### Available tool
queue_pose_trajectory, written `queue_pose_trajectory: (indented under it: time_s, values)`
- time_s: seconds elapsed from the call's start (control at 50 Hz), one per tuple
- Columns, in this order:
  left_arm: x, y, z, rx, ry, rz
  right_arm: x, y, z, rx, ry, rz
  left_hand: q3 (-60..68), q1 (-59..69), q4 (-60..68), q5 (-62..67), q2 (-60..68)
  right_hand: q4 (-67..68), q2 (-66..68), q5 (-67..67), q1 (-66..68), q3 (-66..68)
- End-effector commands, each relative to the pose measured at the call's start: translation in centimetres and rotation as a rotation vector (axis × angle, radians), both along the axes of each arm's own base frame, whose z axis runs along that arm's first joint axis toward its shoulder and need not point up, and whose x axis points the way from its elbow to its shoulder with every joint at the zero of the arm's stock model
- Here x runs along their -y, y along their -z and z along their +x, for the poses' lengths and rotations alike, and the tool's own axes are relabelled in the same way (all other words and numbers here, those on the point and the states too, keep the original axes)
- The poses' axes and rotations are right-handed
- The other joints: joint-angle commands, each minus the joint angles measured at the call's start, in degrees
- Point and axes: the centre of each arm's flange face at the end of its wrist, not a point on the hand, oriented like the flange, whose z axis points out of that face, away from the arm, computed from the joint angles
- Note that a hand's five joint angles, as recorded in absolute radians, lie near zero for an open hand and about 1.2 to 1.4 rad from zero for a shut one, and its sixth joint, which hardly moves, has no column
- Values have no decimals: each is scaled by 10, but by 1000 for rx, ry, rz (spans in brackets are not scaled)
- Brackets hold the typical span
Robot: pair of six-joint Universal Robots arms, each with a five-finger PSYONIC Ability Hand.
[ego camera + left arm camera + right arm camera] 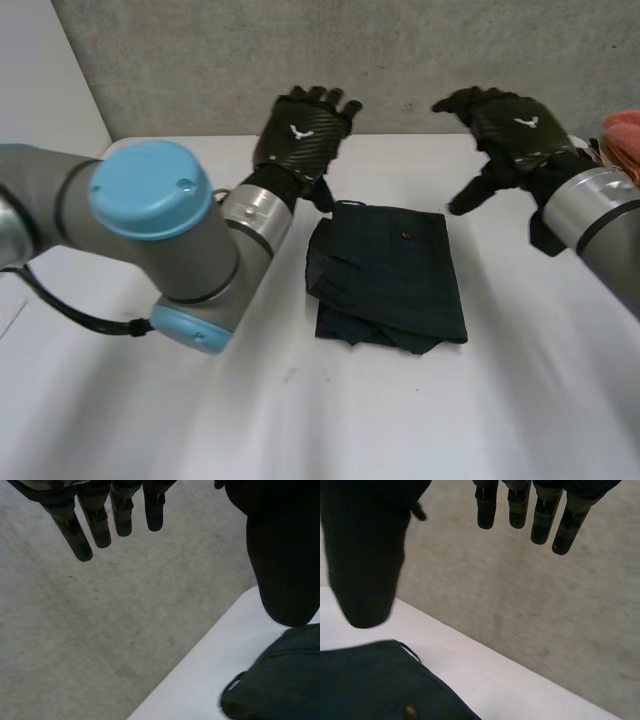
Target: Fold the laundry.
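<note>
As my left hand (300,130) and right hand (510,125) hover open, folded garment (390,270) lies at left's 5 o'clock, nearer.

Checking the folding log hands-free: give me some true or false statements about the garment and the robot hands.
1. The dark garment lies folded on the white table. True.
2. The left robot hand grips the garment. False: its fingers are straight, holding nothing.
3. The right robot hand is open, off the garment. True.
4. The pink cloth lies by the left arm. False: it is by the right arm.
</note>
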Motion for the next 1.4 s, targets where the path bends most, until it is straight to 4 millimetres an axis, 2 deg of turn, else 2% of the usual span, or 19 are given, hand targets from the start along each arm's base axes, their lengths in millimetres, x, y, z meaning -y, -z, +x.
queue_pose_trajectory:
  time_s: [0.02,0.14,0.2,0.3,0.38,0.42,0.46,0.56,0.58,0.62,0.68,0.8,0.82,0.9,0.96,1.04,1.1,1.28,1.4]
  values:
    - [-4,50,-34,113,57,186,35,45,-4,-91,34,235,18,27,21,11,21,-34,-25,-35,-13,-21]
    - [1,91,-28,238,-43,302,52,87,5,-144,9,351,56,66,59,50,60,-34,-25,-35,-13,-21]
    - [0,108,-22,321,-81,336,52,110,15,-208,-18,362,55,64,58,48,58,-34,-25,-35,-13,-21]
    - [-7,126,-16,458,-74,333,46,141,25,-355,-57,345,44,54,48,38,48,-34,-25,-35,-13,-21]
    - [-9,128,-14,496,-67,318,44,149,25,-476,-42,296,23,32,26,16,26,-34,-25,-35,-13,-21]
    - [-9,123,-15,478,-68,307,41,145,28,-521,-36,252,21,30,24,14,25,-34,-25,-35,-13,-21]
    - [-5,101,-18,421,-73,255,38,137,31,-534,-34,217,13,22,16,6,16,-34,-25,-35,-13,-21]
    - [-2,47,-20,282,-85,119,33,85,31,-472,17,37,9,19,12,2,13,-34,-25,-35,-13,-21]
    - [-3,39,-19,261,-86,100,27,70,28,-452,35,-20,9,19,12,2,13,-34,-25,-35,-13,-21]
    - [-6,12,-15,197,-92,41,21,58,26,-430,49,-70,7,17,11,1,11,-34,-25,-35,-13,-21]
    - [-12,-15,-8,141,-80,-16,1,51,22,-409,50,-115,7,17,11,1,11,-34,-25,-35,-13,-21]
    - [-33,-32,-10,127,86,-48,-44,77,15,-415,5,-64,19,29,22,13,23,-34,-25,-35,-13,-21]
    - [-39,-39,-9,115,142,-48,-56,90,14,-415,-10,-33,21,30,24,14,25,-34,-25,-35,-13,-21]
    - [-41,-48,3,81,243,26,-85,119,17,-397,-70,15,26,35,29,19,30,-34,-25,-35,-13,-21]
    - [-40,-50,9,61,307,94,-94,132,17,-385,-95,7,26,35,29,19,30,-34,-25,-35,-13,-21]
    - [-43,-50,14,33,432,203,-93,152,20,-351,-91,-54,34,44,38,28,38,-34,-25,-35,-13,-21]
    - [-47,-51,16,22,494,245,-86,158,23,-334,-80,-95,34,44,38,28,38,-34,-25,-35,-13,-21]
    - [-52,-58,20,14,502,236,-60,177,36,-342,-77,-117,34,44,38,28,38,-34,-25,-35,-13,-21]
    - [-54,-57,20,18,504,242,-44,175,49,-321,-81,-161,33,42,36,26,36,-34,-25,-35,-13,-21]
